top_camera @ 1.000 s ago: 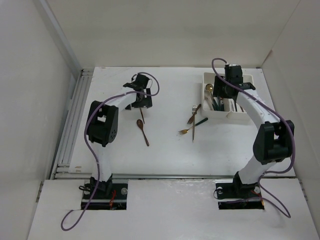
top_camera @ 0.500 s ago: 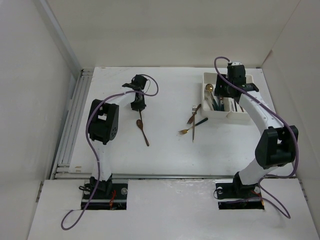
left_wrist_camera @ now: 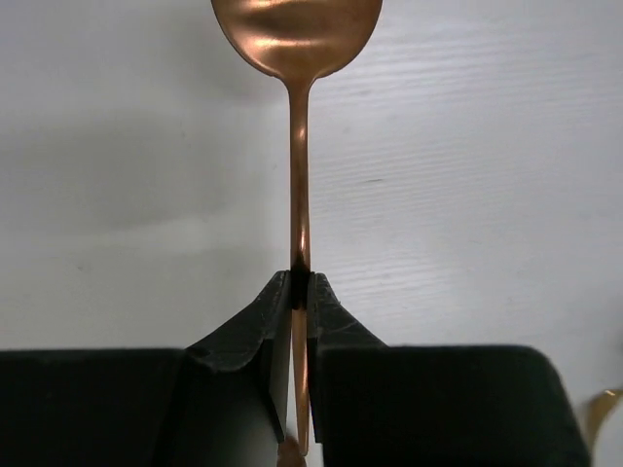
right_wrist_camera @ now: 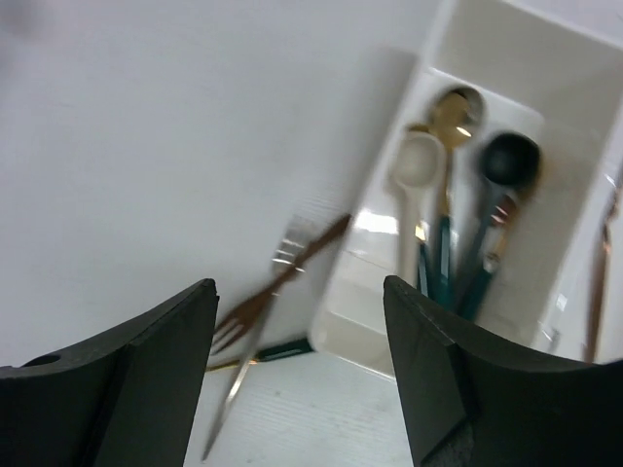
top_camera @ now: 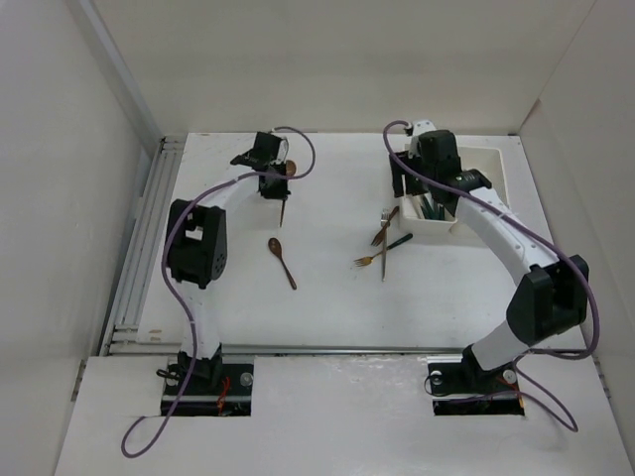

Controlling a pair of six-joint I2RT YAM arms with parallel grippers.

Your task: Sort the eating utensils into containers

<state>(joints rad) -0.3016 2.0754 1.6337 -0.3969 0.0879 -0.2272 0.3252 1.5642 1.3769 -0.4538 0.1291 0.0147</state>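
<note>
Well, pinching slim copper metal spoon (left_wrist_camera: 299, 146) mid-handle with left hand (left_wrist_camera: 300, 282) for balanced carrying; right hand (right_wrist_camera: 300, 297) gaping, empty.

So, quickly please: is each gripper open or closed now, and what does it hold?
Left gripper: closed on the copper spoon, by its handle.
Right gripper: open, holding nothing.
</note>
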